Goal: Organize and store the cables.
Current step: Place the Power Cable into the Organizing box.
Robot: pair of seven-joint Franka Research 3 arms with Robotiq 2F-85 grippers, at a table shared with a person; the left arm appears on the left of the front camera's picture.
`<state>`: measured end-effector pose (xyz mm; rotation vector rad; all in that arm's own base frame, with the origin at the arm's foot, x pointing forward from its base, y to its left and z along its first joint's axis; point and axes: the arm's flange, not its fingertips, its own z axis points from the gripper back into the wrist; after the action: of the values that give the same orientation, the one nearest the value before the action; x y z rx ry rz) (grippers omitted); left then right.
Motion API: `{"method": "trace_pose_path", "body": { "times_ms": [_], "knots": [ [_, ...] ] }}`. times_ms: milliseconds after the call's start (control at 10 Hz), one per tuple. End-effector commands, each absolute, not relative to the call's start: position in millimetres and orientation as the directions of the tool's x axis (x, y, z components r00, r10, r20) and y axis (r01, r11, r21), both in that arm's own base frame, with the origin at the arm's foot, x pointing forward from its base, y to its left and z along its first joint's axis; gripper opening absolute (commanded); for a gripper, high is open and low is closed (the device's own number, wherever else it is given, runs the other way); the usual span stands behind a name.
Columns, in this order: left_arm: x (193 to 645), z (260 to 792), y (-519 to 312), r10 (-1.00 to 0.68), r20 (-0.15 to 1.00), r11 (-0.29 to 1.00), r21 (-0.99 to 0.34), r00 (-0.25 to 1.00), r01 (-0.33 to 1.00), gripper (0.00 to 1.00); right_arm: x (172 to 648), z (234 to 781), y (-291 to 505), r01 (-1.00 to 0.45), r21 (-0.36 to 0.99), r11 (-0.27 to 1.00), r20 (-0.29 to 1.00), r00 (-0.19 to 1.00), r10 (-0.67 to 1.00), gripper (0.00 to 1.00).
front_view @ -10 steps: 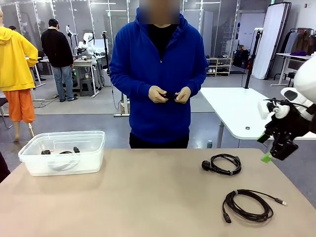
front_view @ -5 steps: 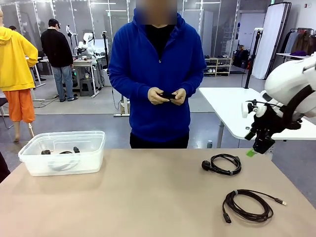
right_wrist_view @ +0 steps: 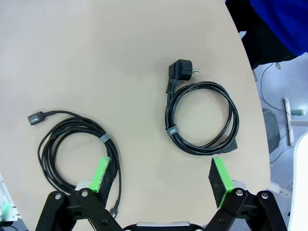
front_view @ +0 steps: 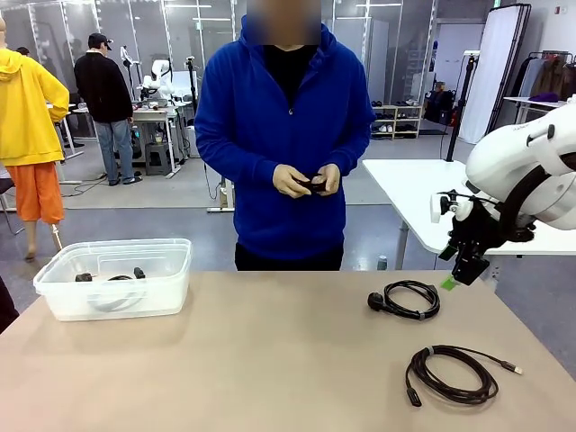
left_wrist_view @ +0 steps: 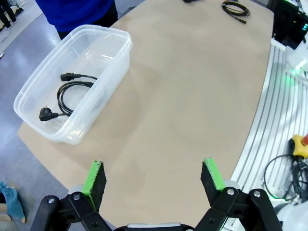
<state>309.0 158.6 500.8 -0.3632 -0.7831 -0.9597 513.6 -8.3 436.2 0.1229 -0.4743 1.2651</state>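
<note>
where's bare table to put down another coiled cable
Widest bare stretch of the table: the middle, between the clear bin at far left and the plug-ended cable and thin cable at right. The strip in front of the bin is free too. Crowded at right: those two lie close together, with the right gripper open above them.

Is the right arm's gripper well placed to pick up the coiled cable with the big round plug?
Probably yes: the right gripper hangs open above the plug cable, nothing lies between them, and the person's hands are well off.
</note>
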Motion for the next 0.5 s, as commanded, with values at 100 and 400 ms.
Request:
{"method": "trace_pose_path", "body": {
  "times_ms": [100,400],
  "knots": [
    [308.9,500.8,159.5,-0.601,0.731,0.537,0.07,0.324,0.841,1.0,511.4,439.4,-9.0,-0.938,-0.16,0.307,0.414,0.218,0.884,1.0],
    [308.9,500.8,159.5,-0.601,0.731,0.537,0.07,0.324,0.841,1.0,549.0,415.5,10.0,-0.952,-0.106,0.288,0.352,0.235,0.906,1.0]
  ]
}}
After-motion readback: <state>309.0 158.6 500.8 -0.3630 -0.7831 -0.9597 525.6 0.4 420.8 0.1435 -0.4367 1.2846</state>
